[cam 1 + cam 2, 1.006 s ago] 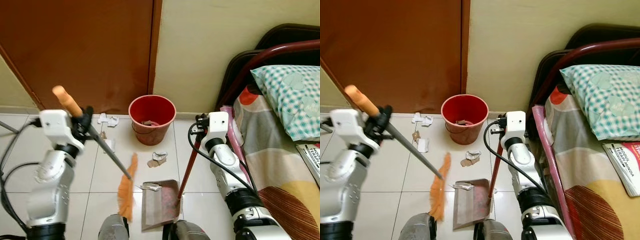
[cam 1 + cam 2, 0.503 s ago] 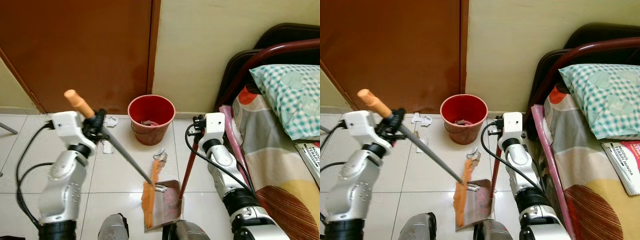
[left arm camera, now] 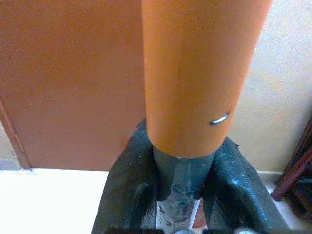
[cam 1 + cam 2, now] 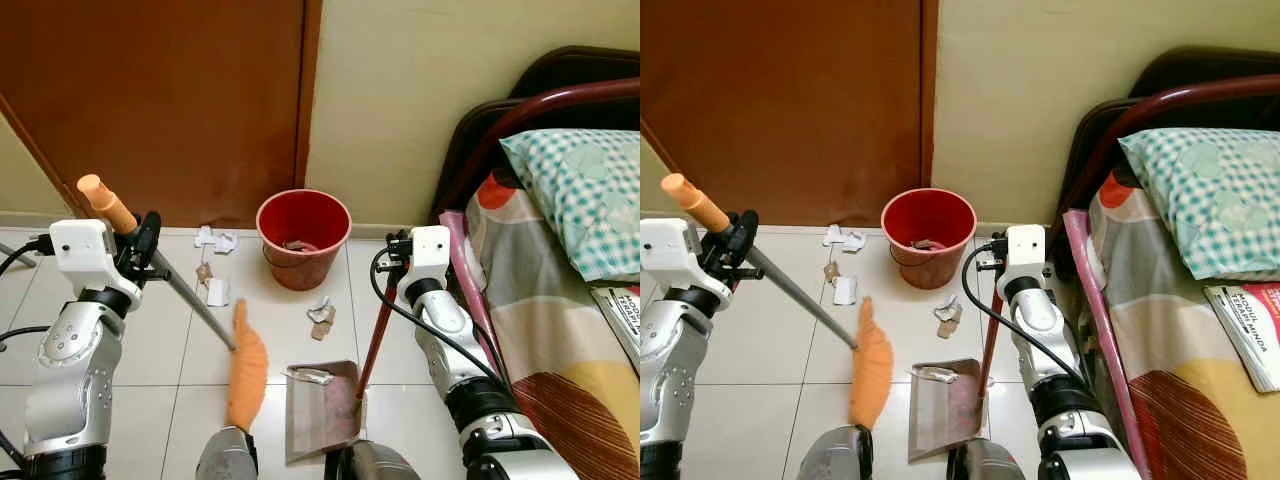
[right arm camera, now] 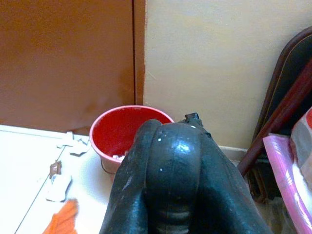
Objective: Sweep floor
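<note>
My left gripper (image 4: 147, 252) is shut on the broom's grey shaft (image 4: 192, 305), just below its orange grip (image 3: 202, 73). The orange bristle head (image 4: 246, 366) rests on the white tiles, left of the dustpan. My right gripper (image 4: 396, 255) is shut on the dustpan's red handle (image 4: 375, 335). The metal dustpan (image 4: 322, 410) sits flat on the floor with a scrap of paper (image 4: 310, 376) at its mouth. More crumpled paper (image 4: 321, 317) lies between pan and bucket, and other scraps (image 4: 213, 290) lie near the door.
A red bucket (image 4: 303, 236) with litter inside stands against the wall. A brown door (image 4: 160, 100) is behind it. On the right is a bed (image 4: 560, 300) with a dark red frame, a checked pillow (image 4: 585, 190) and a book (image 4: 622, 315).
The broom head swung left, away from the dustpan's mouth, and my left arm drew back to the left. The dustpan and right arm stayed put.
</note>
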Controlling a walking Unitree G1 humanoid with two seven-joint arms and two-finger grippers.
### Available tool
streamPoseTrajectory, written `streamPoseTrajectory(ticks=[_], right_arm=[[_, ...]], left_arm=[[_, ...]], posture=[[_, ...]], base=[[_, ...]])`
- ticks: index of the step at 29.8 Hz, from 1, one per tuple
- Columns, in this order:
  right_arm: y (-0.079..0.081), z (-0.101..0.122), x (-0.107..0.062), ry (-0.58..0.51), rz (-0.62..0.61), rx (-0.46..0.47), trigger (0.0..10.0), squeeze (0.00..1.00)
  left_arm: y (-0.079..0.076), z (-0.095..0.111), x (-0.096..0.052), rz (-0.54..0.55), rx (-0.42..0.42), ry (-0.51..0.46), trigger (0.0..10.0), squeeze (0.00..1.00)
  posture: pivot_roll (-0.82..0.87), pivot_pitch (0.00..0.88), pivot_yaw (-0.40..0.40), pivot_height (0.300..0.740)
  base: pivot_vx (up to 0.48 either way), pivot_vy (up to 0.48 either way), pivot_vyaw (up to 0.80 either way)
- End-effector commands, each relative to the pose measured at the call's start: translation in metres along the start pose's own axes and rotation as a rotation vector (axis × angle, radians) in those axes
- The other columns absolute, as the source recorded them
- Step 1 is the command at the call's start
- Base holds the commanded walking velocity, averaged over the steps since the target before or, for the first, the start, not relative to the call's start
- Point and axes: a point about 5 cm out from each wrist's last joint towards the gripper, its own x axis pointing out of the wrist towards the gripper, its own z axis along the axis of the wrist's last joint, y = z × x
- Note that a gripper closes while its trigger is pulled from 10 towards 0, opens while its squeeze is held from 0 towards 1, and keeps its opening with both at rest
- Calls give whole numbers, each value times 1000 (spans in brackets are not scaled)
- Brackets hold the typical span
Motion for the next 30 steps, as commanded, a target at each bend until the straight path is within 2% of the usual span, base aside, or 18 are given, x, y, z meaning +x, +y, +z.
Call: streamPoseTrajectory(ticks=[1,8,15,18,20,24,27,30], right_arm=[[-12,8,-1,-46,-38,14,10000,0],[-19,29,4,-110,-51,45,10000,0],[-23,68,14,-200,-56,124,10000,0],[-18,93,19,-251,-41,176,10000,0],[-17,97,19,-262,-35,187,10000,0],[-15,117,24,-284,-24,238,10000,0],[-15,121,25,-291,-24,247,10000,0],[-13,133,29,-304,-8,302,10000,0]], left_arm=[[1,-21,-7,-19,36,79,10000,0],[8,-42,-15,6,99,145,10000,0],[5,-57,-19,52,143,195,10000,0],[5,-70,-24,99,203,238,10000,0],[5,-73,-25,115,222,249,10000,0],[2,-81,-33,171,211,242,10000,0],[1,-83,-35,181,193,249,10000,0],[-6,-84,-33,170,182,242,10000,0]], posture=[[72,96,-69,740],[64,94,-67,740],[60,91,-68,740],[58,90,-71,740],[58,91,-73,740],[54,90,-76,740],[53,91,-78,740],[51,92,-80,740]], base=[[0,0,0],[0,0,0],[0,0,0],[0,0,0],[0,0,0],[0,0,0],[0,0,0],[0,0,0]])
